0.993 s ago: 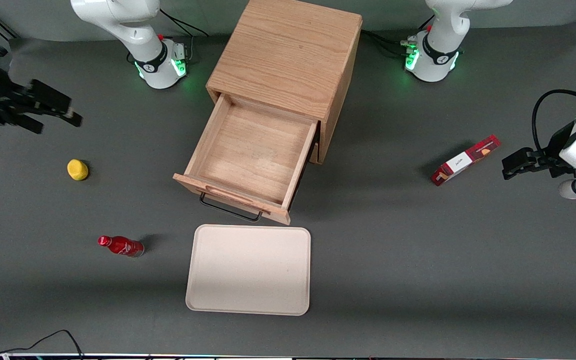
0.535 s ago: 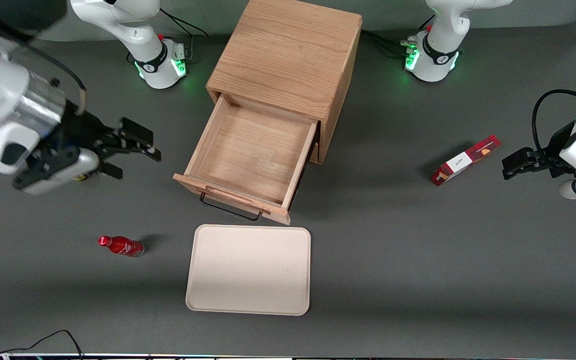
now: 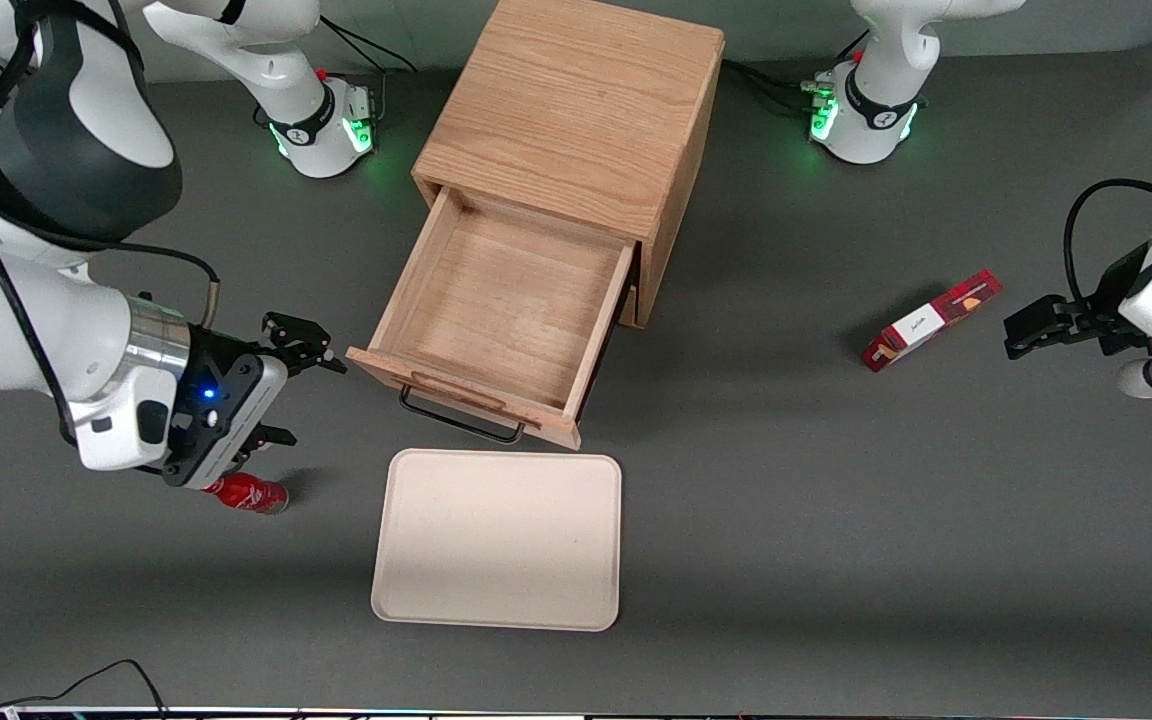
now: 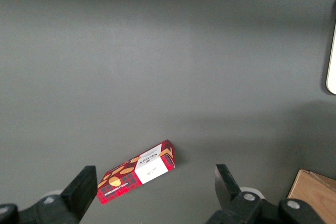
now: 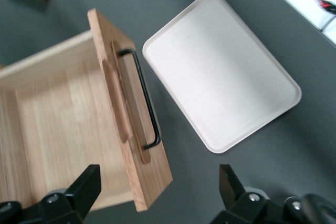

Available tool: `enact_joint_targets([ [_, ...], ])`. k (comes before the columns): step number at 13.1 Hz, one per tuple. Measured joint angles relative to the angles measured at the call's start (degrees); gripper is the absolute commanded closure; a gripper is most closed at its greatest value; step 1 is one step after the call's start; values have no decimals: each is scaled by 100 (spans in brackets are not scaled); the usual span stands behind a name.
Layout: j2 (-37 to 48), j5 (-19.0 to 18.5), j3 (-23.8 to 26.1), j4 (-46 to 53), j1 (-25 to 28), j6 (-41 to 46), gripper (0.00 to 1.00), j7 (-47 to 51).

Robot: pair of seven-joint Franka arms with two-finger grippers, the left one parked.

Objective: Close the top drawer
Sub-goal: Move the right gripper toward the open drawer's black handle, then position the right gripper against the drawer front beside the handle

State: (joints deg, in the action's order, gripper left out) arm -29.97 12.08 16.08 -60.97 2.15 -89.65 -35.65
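The top drawer (image 3: 506, 290) stands pulled far out of the wooden cabinet (image 3: 576, 110) and is empty. Its black wire handle (image 3: 461, 420) faces the front camera. My gripper (image 3: 311, 400) is open and empty. It hovers beside the corner of the drawer front that lies toward the working arm's end of the table, a little apart from the wood. In the right wrist view the drawer front (image 5: 131, 124) and the handle (image 5: 147, 103) lie between my spread fingers, with the gripper (image 5: 159, 184) over the front's corner. The lower drawer is hidden.
A cream tray (image 3: 496, 540) lies just nearer the front camera than the drawer; it also shows in the right wrist view (image 5: 220, 72). A red bottle (image 3: 246, 493) lies partly under my wrist. A red box (image 3: 931, 320) lies toward the parked arm's end.
My arm has swung in from the working arm's end of the table and come nearer the front camera, up to the drawer front's corner. The gripper stayed open. The drawer has not moved.
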Motion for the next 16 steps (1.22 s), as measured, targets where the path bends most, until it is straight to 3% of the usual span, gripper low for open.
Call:
enact_joint_targets([
  [5,-1059,-185,-2,761,124,328,0,-394],
  [16,-1677,-101,72,934,307,-99,0,450],
])
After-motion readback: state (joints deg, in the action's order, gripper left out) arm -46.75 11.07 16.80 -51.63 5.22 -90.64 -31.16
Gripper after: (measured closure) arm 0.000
